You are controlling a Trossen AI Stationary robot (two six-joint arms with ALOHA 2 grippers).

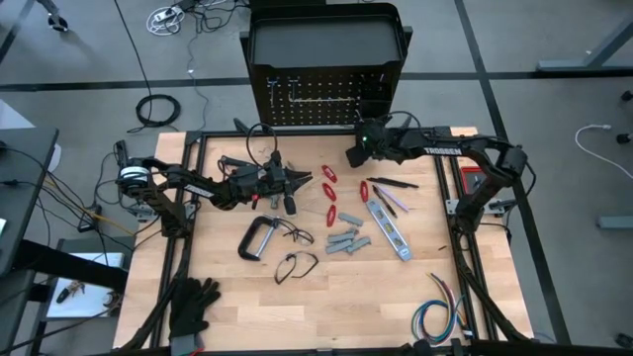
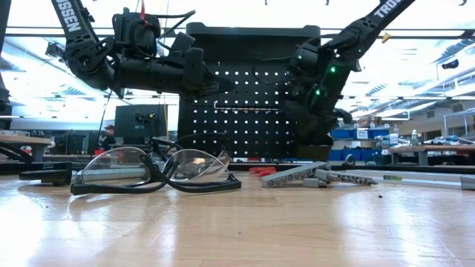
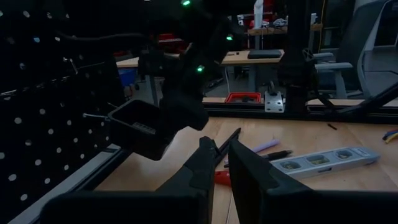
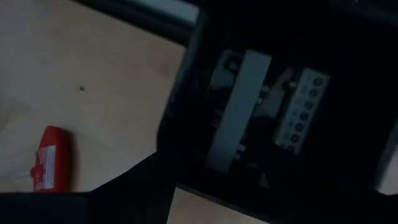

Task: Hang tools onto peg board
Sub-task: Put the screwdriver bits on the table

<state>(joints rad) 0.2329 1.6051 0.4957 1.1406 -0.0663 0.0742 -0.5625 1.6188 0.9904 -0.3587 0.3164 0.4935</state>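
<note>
tools (image 1: pixel 348 240) lie scattered on the wooden table (image 1: pixel 376 297) before the upright black perforated peg board (image 1: pixel 321 97). only the right wrist view looks into the small black bin (image 4: pixel 280 112), showing grey metal pieces (image 4: pixel 239 109). right gripper (image 1: pixel 358 150) hovers open over it; left gripper (image 1: pixel 297 185) is pinched closed, empty.

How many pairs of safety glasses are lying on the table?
2. One pair of safety glasses lies right beside the C-clamp; the second pair lies apart, nearer the black gloves. None seems hidden.
</note>
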